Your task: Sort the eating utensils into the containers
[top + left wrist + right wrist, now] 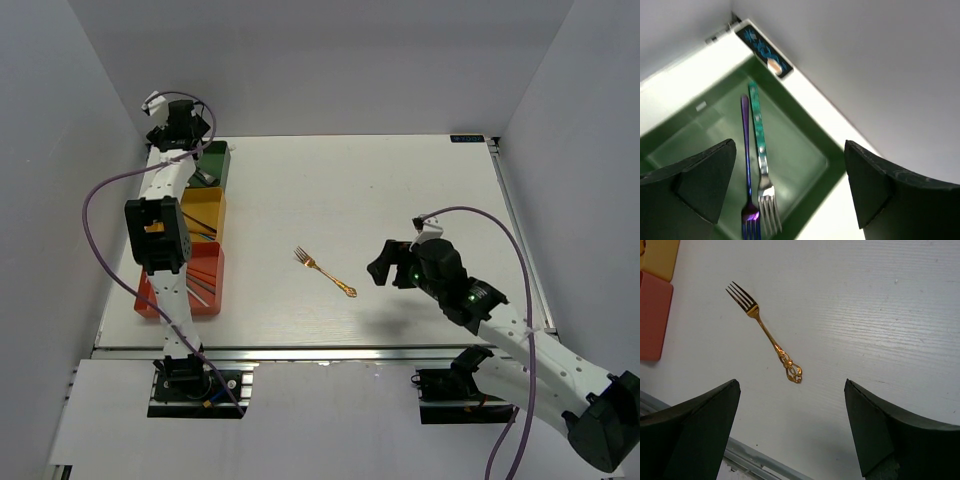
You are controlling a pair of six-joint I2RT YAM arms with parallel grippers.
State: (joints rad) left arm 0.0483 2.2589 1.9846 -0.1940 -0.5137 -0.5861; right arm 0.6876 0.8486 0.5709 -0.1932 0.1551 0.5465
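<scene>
Alone on the white table lies a gold fork (325, 272) (765, 335), tines pointing far-left. My right gripper (383, 268) (790, 425) hovers open just to the right of its ornate handle end, holding nothing. Along the left edge stand three containers: a dark green tray (216, 160) (795, 140), a yellow tray (208, 205) (660, 257) and an orange-red tray (208, 262) (652, 322). My left gripper (180, 130) (790, 190) hangs open and empty over the green tray, where a purple fork (746, 150) and a teal-handled fork (759, 145) lie side by side.
Thin utensils (200, 225) also lie in the yellow tray, and more utensils (202, 288) in the orange-red one. White walls close in the table at the left, back and right. A metal rail (755, 465) runs along the near edge. Purple cables (95, 215) loop off both arms.
</scene>
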